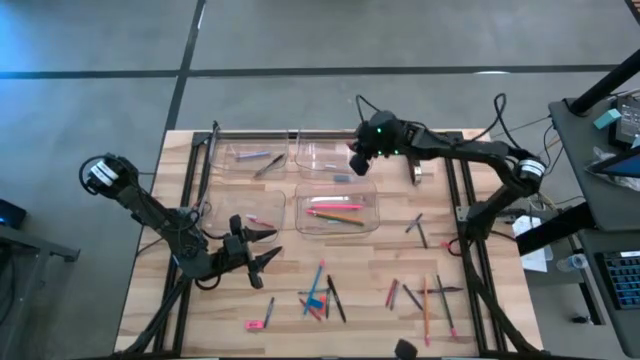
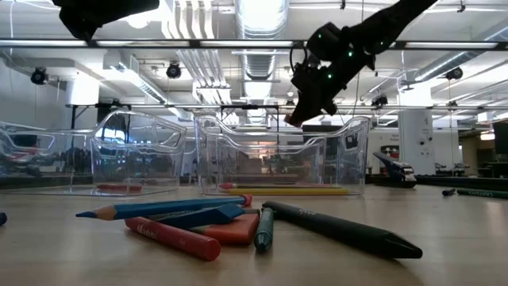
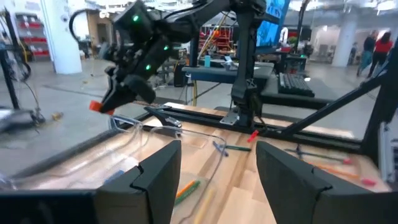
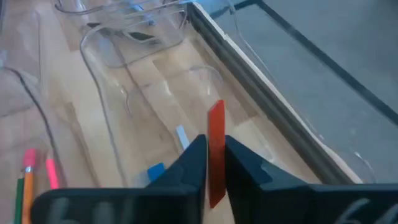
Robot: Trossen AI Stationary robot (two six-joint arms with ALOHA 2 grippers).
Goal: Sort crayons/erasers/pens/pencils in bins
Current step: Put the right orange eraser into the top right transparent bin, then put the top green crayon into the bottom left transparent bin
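**Red-orange eraser hanging over far bin, release looks near**

Right pincer clamped on a small flat red-orange eraser block, gripped edge-on between both dark fingers, upper half sticking out past the tips. Held high over the clear plastic far-right bin, presumably so the drop clears the rim and lands inside. Same eraser shows as an orange nub at the pincer tip in the left wrist view, above the bin wall.

Bin floor below already carries a small blue block and a pale sliver, likely erasers too, so right compartment by the look of it.

Near-right clear bin just beside it holds long pink, yellow and green pencils. Far-left bin holds thin grey-purple pens.

Left pincer waiting high over the wooden desk on the left side, fingers apart, nothing between them.

Loose sticks still scattered on the desk front: blue, red, dark ones in a pile, more to the right. Plenty left to sort.
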